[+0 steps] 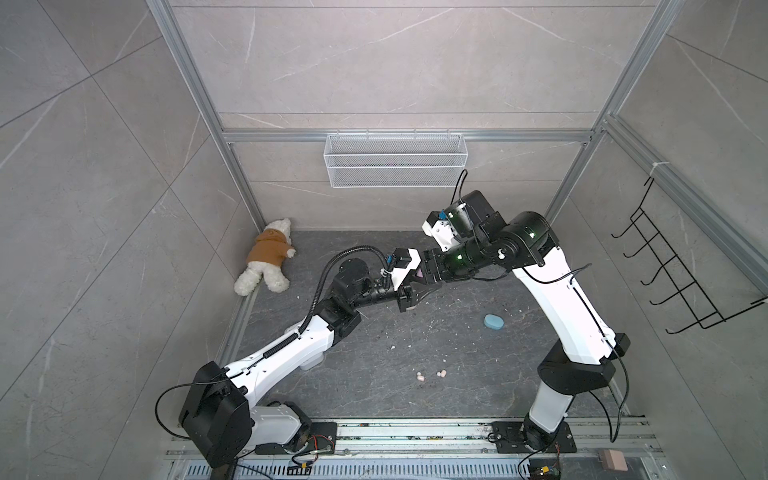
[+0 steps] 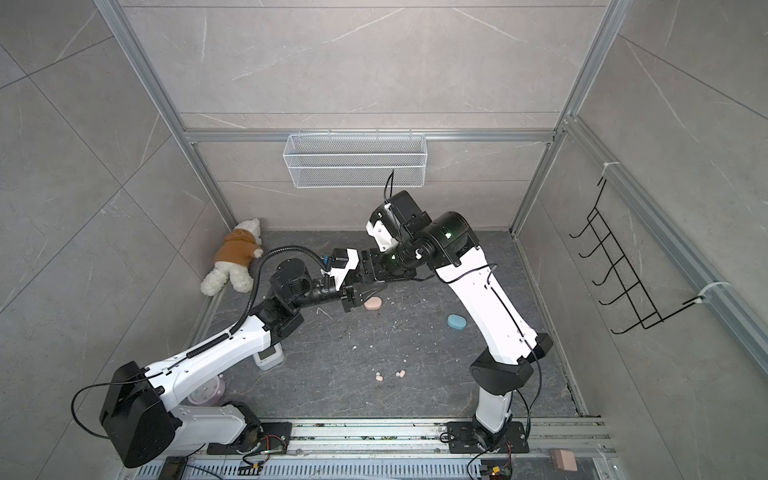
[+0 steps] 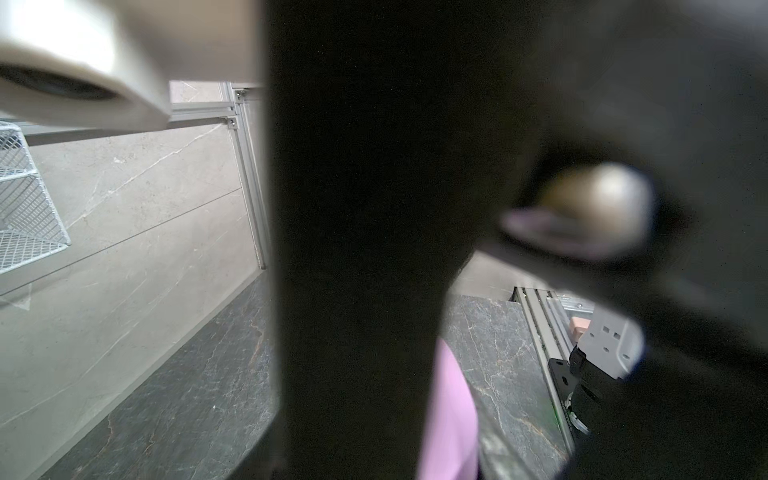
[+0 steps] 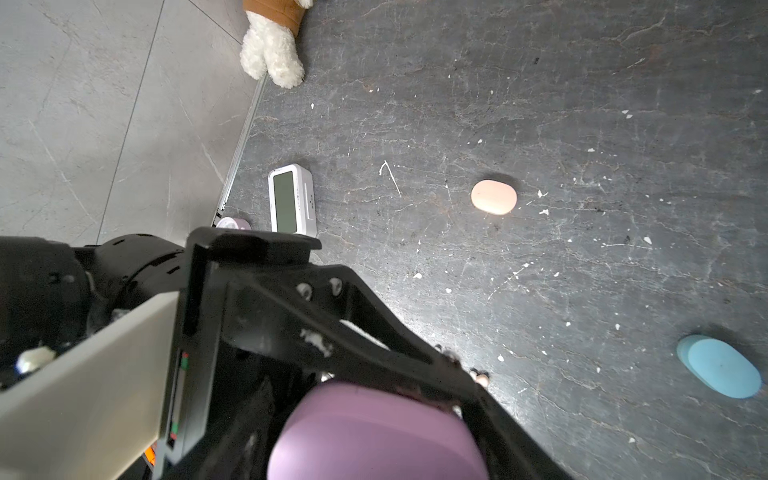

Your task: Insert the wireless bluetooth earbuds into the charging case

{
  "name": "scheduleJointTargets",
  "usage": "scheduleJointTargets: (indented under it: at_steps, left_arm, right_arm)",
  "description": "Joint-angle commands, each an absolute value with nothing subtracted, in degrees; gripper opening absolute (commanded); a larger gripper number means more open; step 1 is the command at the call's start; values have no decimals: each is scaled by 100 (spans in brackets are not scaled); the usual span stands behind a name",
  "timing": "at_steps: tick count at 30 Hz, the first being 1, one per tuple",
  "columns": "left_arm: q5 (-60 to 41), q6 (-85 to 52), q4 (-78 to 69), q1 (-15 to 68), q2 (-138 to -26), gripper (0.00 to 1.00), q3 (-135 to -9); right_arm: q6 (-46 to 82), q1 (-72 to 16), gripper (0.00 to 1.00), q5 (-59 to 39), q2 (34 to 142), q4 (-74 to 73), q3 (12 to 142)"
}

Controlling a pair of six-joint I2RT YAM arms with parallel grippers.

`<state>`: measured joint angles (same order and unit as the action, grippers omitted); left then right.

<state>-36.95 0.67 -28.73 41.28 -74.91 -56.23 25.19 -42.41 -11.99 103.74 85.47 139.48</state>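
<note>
A lilac charging case [image 4: 374, 432] hangs above the table's middle, and my right gripper [image 1: 422, 274] is closing on its sides. Only a sliver of the case [image 1: 419, 273] shows in a top view. My left gripper [image 1: 434, 286] is shut and its black fingers [image 4: 374, 332] lie across the case, with the tips at its edge. They hold the case. The left wrist view shows a lilac strip [image 3: 449, 415] at its jaws beside a blurred dark mass. Two peach earbuds [image 1: 420, 377] [image 1: 441, 373] lie on the dark table nearer the front, apart from both grippers.
A peach case [image 2: 372, 304] lies under the left gripper and a blue case [image 1: 493, 322] to the right. A white clock [image 4: 291, 199] and a pink round object [image 2: 205, 392] sit by the left arm. A plush bear [image 1: 268, 257] lies in the back left corner. White specks litter the table.
</note>
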Motion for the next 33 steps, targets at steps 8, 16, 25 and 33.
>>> scheduleJointTargets:
  at_steps: [8,16,25,33]
  left_arm:
    - [-3730,246,-3098,4144,-7347,1,-5667]
    - [-3743,255,-2980,4140,-7383,8,-5714]
    - [-3366,282,-2548,4140,-7073,76,-5373]
    - [-2486,246,-1539,4133,-6503,94,-4928]
  right_arm:
    - [2655,-4282,55,-1098,10283,8481,14054]
    - [2613,-4280,51,-827,10242,8510,14176]
    - [2461,-4087,54,-45,9765,8395,13348]
    - [2558,-3340,55,-148,8604,6829,10322]
